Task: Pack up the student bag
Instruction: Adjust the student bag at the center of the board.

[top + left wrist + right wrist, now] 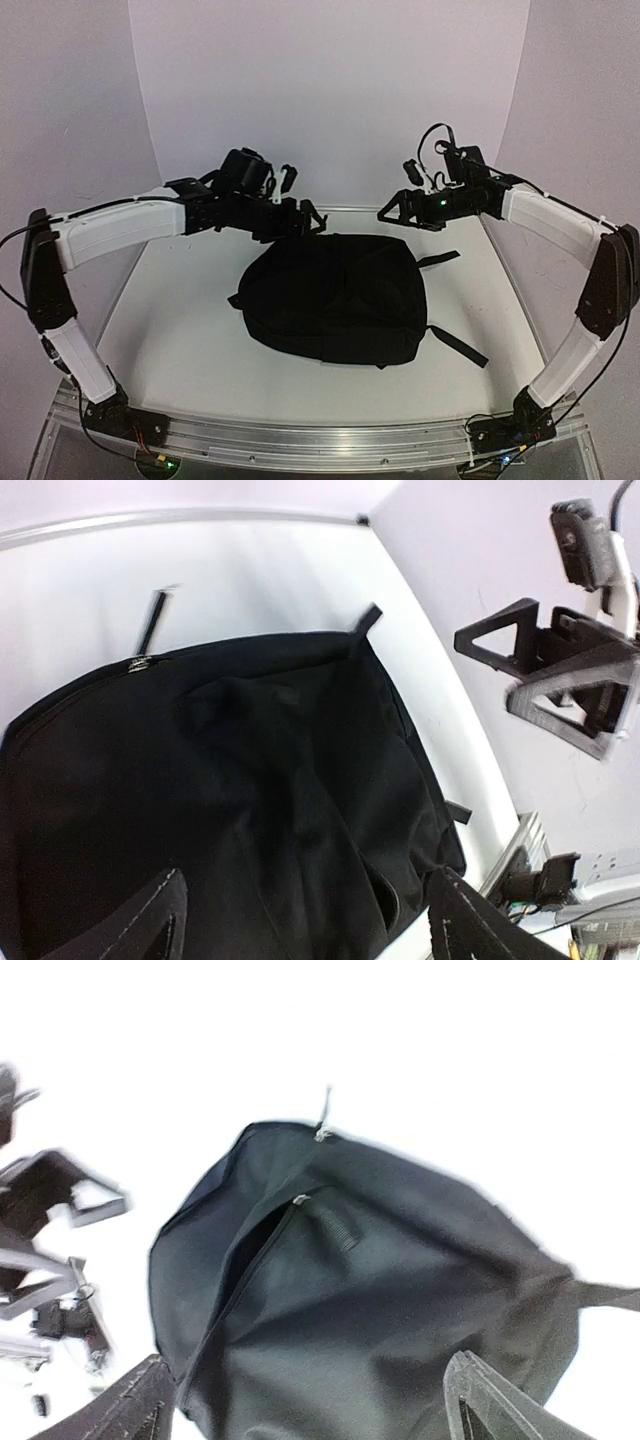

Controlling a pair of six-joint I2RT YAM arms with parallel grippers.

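Evidently you are late in the packing, or between two steps of it: the student bag [335,300] lies flat on the white table [170,330], roughly midway between the two arms, and no loose item shows beside it waiting to go in. Your left gripper [312,218] hangs just above the bag's far left corner, jaws spread with nothing between them. Your right gripper [392,212] hangs off the far right corner, likewise spread and empty, clear of the fabric. In both wrist views the bag sits below and ahead of the fingers, not between them. The right wrist view shows a zip [245,1280] that looks partly gaping, though blur leaves that unsure. If it is open, your next move calls for one hand pinning the fabric while the other draws the zip along.
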